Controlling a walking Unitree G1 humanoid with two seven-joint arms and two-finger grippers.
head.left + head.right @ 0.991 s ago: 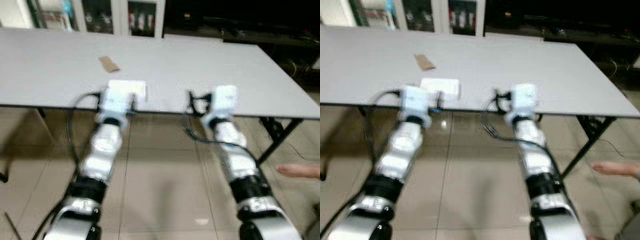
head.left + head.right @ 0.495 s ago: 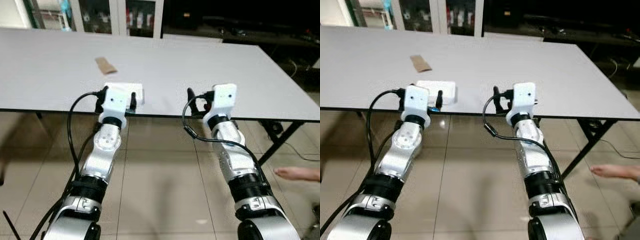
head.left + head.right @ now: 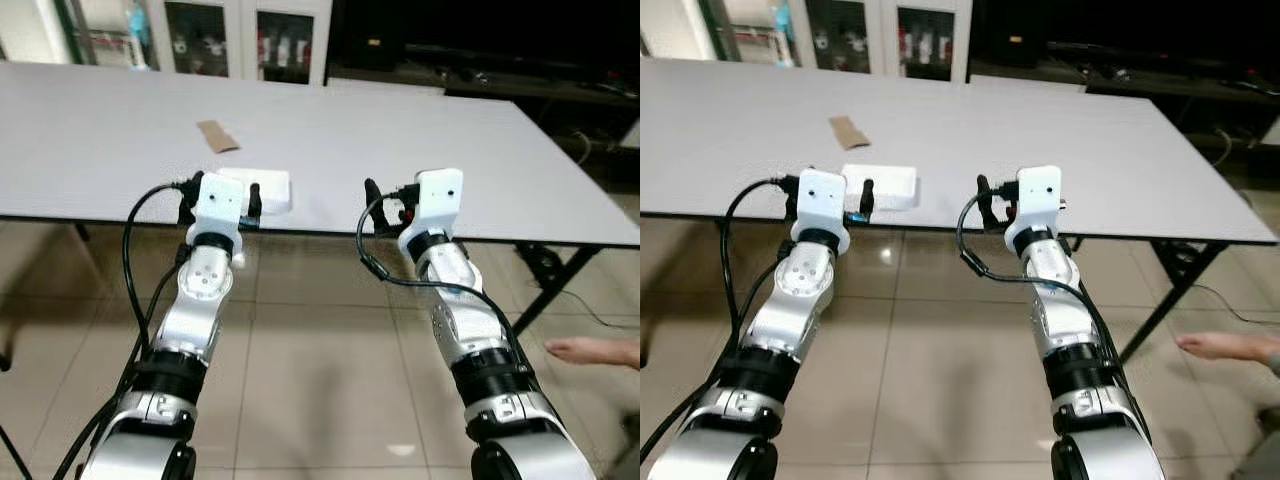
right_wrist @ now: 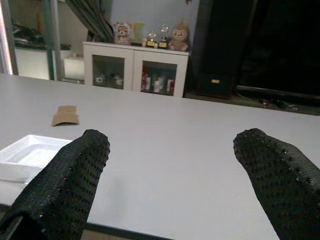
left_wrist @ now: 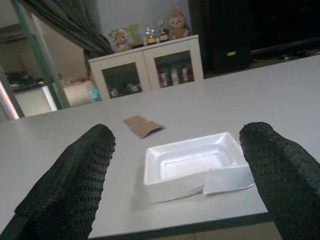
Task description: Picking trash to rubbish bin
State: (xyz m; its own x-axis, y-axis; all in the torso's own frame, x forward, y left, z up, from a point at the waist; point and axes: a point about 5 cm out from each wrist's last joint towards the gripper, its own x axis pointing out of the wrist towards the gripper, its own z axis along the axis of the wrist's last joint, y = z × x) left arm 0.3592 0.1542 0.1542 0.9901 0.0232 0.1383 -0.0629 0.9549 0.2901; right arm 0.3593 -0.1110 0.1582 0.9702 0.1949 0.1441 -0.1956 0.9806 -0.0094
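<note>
White foam tray (image 5: 196, 164) is seen lying near the front edge of a grey table (image 3: 520, 170), a brown card scrap (image 5: 142, 126) just beyond it. Left gripper (image 5: 180, 190) is held at the table edge, fingers spread wide, empty, the tray framed between them. Right gripper (image 4: 175, 185) is held alongside, also wide open and empty. A person's bare foot is seen low on the right.

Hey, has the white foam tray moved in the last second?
No. The white foam tray keeps the same offset from the brown cardboard scrap behind it; the slight shift in the picture is the camera's.
</note>
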